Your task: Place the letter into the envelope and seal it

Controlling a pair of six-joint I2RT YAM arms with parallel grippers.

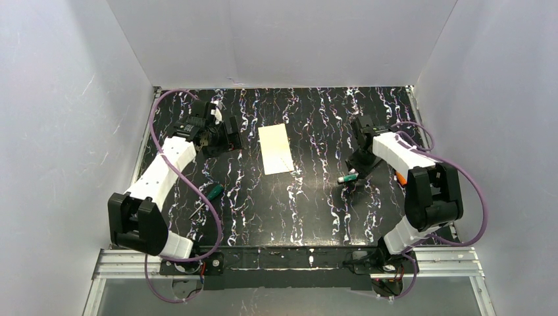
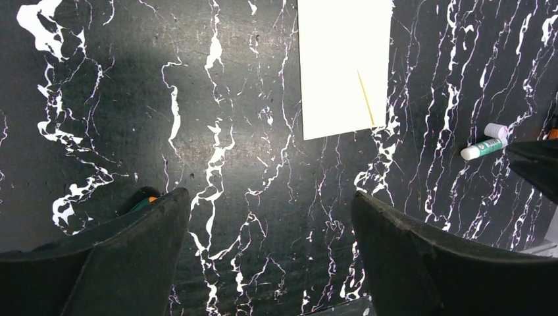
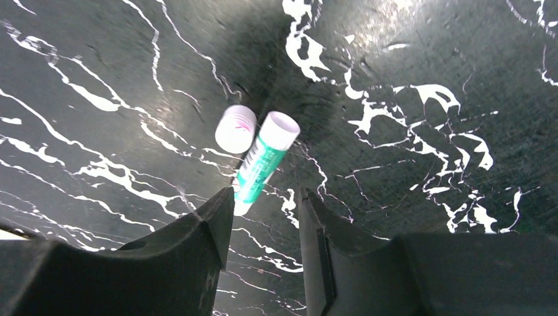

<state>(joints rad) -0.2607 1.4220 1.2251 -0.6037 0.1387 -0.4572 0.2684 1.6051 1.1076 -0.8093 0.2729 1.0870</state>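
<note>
1. Find the envelope (image 1: pixel 275 150) flat on the black marbled table (image 1: pixel 289 217), ahead of the left gripper (image 2: pixel 270 201) and slightly to its right, well apart from both hands.
2. Looks plain cream-white, rectangular, smooth and closed.
3. From the left wrist, shows a thin tan diagonal line near the envelope corner closest to the fingers (image 2: pixel 131 263); from overhead, gives only a faint trace of it.
4. Shows the left gripper released, spread wide around bare table, grasping nothing.
5. From the right wrist, shows the right gripper (image 3: pixel 264 197) partly parted and clamped on nothing, with a green glue stick (image 3: pixel 260 164) lying just ahead, its lower end just beside one fingertip; cannot tell whether touching.
6. Reveals, from both wrists, a loose white cap (image 3: pixel 235 128) just beside the stick's top end.
7. From overhead, shows a green-handled tool (image 1: pixel 214 191) lying beside the left arm, on the near side of its gripper.
</note>
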